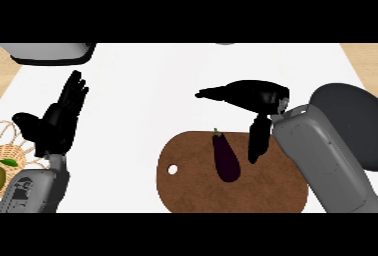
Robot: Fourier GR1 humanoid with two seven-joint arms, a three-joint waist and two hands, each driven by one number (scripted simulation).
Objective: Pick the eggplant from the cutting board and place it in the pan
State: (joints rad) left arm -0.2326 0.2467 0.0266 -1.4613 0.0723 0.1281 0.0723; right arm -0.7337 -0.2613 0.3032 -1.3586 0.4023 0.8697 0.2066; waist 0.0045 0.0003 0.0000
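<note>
eggplant [225, 157]: glossy, elongated, on round wooden cutting board [199, 195] | right robot hand [251, 97]: open, empty, beside it

You have bare white counter [148, 100] between the two hands. The slim purple eggplant [226, 156] lies unobstructed on the round brown wooden cutting board [199, 195], but your right forearm covers part of the dark round pan [353, 117].
</note>
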